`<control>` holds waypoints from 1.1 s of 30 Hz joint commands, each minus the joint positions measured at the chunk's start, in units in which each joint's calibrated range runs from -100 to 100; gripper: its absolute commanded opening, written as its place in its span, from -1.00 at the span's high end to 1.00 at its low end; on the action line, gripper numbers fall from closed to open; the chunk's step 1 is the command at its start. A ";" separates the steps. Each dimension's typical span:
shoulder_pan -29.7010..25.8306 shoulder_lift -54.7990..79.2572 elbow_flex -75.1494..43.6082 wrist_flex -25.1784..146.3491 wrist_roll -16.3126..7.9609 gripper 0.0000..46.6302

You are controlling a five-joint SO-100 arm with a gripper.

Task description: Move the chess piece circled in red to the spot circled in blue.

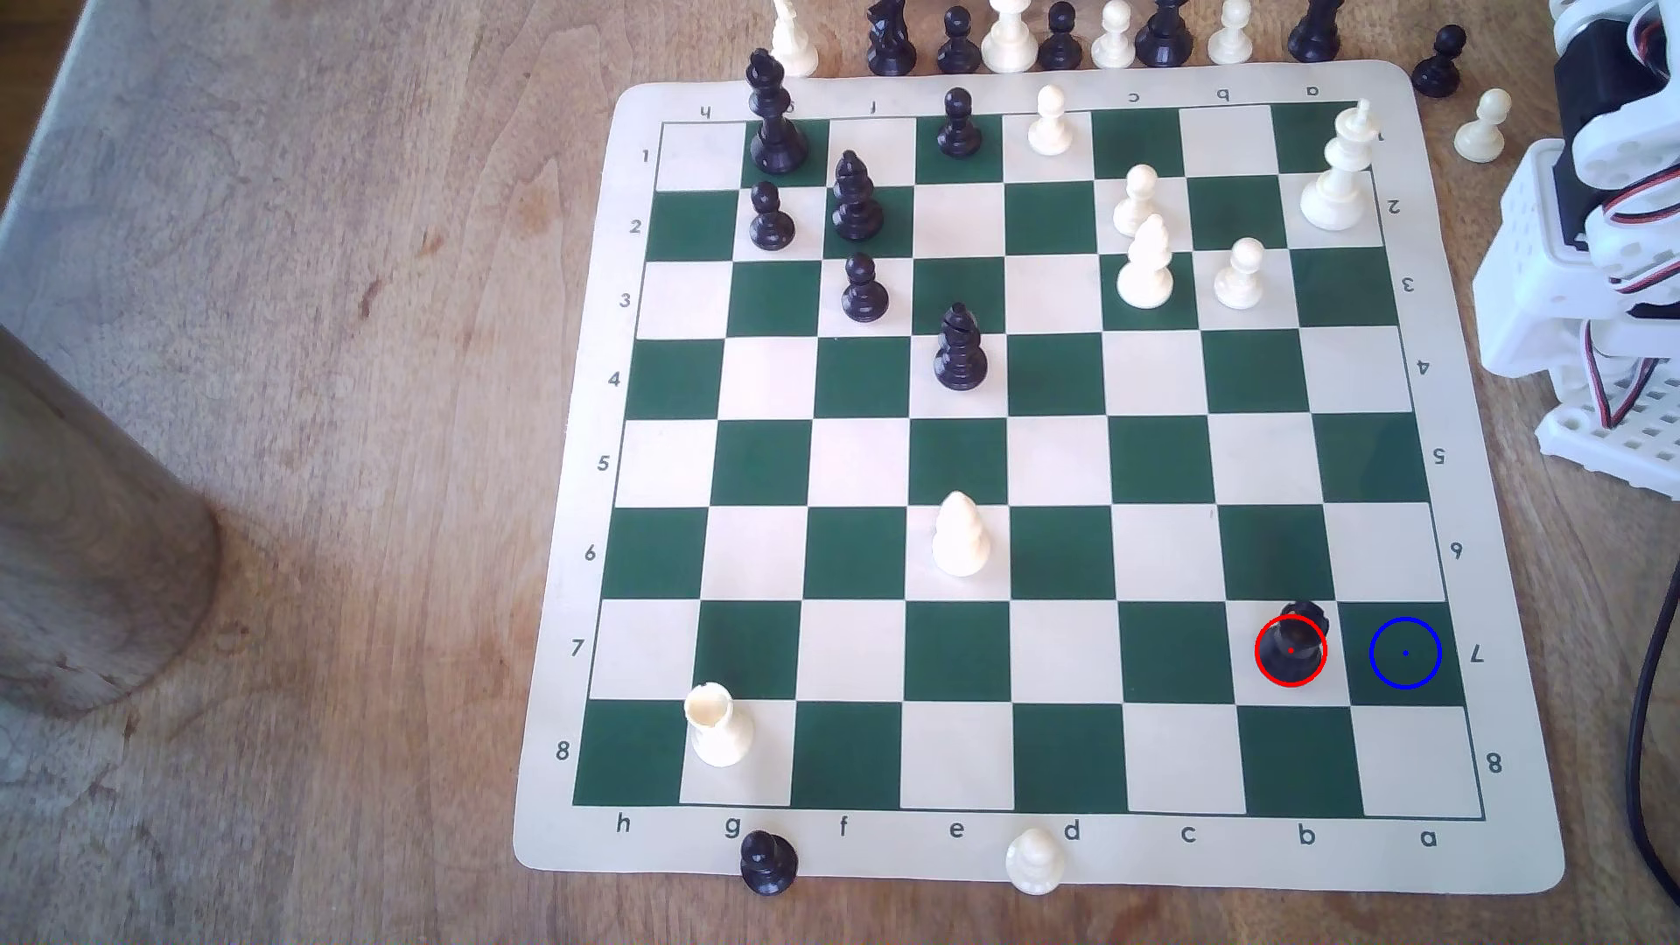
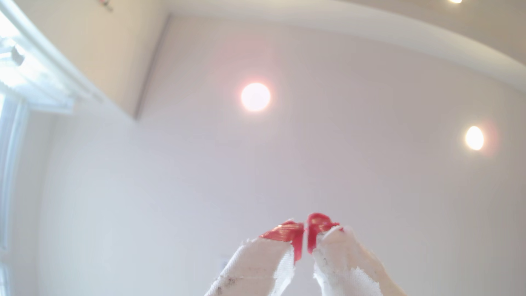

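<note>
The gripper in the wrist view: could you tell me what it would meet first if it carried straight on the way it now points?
Nothing nearby, it seems. The gripper, red tips nearly together, points up at the ceiling, with no chess piece ahead. The ceiling would probably come first, though depth is unclear.

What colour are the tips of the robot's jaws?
Red, over white wrapping; the gripper shows best in the wrist view.

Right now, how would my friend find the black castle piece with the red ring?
Start at the green-and-cream chess mat, at its corner lettered a and b. On row 7, column b, stands the black rook. It alone is black there, stout and notched on top, beside the blue-ringed square.
</note>
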 commanded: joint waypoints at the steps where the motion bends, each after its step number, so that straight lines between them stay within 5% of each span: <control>1: -0.50 -0.11 1.17 -0.87 -2.64 0.99; 12: 1.06 -0.11 -0.09 30.58 -7.72 0.99; 18: 4.43 -0.03 -6.71 49.83 -8.21 0.99; 21: 5.05 -0.03 -9.70 61.54 -7.77 0.96; 25: 5.36 -0.03 -15.51 76.61 -6.30 0.56; 26: 4.58 0.06 -16.87 80.70 -5.27 0.60; 27: 1.14 -0.03 -23.30 96.51 -1.37 0.80; 29: -1.67 0.48 -29.65 109.21 0.83 0.79; 33: -7.54 5.83 -44.43 133.61 0.20 0.86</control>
